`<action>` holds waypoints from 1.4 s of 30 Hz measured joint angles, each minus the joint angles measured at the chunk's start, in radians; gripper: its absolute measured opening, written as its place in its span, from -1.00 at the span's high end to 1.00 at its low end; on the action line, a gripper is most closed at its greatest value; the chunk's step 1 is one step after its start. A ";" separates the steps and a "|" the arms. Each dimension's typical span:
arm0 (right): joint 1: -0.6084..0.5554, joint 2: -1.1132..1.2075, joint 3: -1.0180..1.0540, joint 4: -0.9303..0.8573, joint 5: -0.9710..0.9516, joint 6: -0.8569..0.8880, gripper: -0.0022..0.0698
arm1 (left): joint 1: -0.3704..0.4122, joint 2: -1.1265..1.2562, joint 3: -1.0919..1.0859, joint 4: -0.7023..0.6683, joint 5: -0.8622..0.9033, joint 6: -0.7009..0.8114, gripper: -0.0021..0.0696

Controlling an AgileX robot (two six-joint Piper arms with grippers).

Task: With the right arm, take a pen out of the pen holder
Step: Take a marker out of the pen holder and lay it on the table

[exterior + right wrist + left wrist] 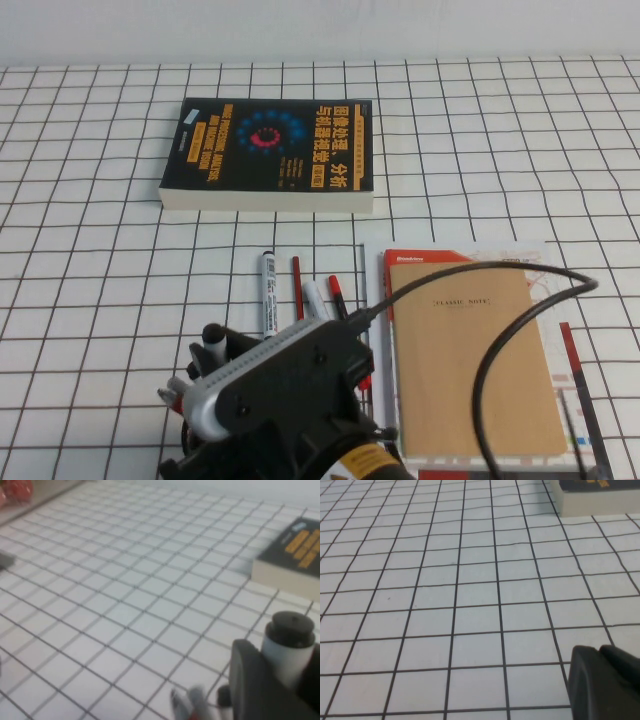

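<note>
Right claw (286,687) is seen at the near edge of the surface (100,250), low in the high view, where it is largely covered by its own wrist housing. In the right wrist view it is found clamped on a white marker (290,645) with a black cap, with one dark finger (252,680) laid against the barrel and a second dark edge just visible on the far side. The marker is held upright, cap uppermost, so its long axis is judged to run straight up out of the pen holder, which is hidden beneath the arm. Grey and red tips of other pens (192,700) are seen just beside the held marker, lower down. A straight lift along that upright axis is therefore called for. A sideways pull is judged likely to drag the neighbouring pens or tip the holder. Left claw (602,680) is shown only as a dark corner in its own wrist view, above bare grid near a corner of the book (268,155). Its state cannot be told, and it is absent from the high view. The right arm is thus the only one placed at the marker. Several loose pens (268,290) and a tan notebook (480,360) are laid flat beyond the arm, clear of an upward path.
</note>
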 joint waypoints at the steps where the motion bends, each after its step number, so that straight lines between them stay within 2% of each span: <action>1: 0.000 -0.025 0.000 0.004 0.005 -0.017 0.58 | 0.000 0.000 0.000 0.000 0.000 0.000 0.96; 9: -0.029 -0.227 -0.001 0.078 0.076 -0.239 0.58 | 0.000 0.000 0.000 0.000 0.000 0.000 0.96; 16: -0.297 -0.304 -0.060 0.081 0.410 -0.276 0.58 | 0.000 0.000 0.000 0.000 0.000 0.000 0.96; 21: -0.514 -0.277 -0.138 -0.088 0.736 -0.065 0.58 | 0.000 0.000 0.000 0.000 0.000 0.000 0.96; 24: -0.634 -0.214 -0.231 -0.260 0.979 0.184 0.58 | 0.000 0.000 0.000 0.000 0.000 0.000 0.96; 27: -0.703 -0.124 -0.342 -0.410 1.193 0.387 0.58 | 0.000 0.000 0.000 0.000 0.000 0.000 0.96; 30: -0.728 -0.019 -0.447 -0.515 1.347 0.513 0.58 | 0.000 0.000 0.000 0.000 0.000 0.000 0.96; 34: -0.727 0.130 -0.566 -0.542 1.419 0.569 0.58 | 0.000 0.000 0.000 0.000 0.000 0.000 0.96; 42: -0.758 0.358 -0.748 -0.519 1.443 0.582 0.58 | 0.000 0.000 0.000 0.000 0.000 0.000 0.96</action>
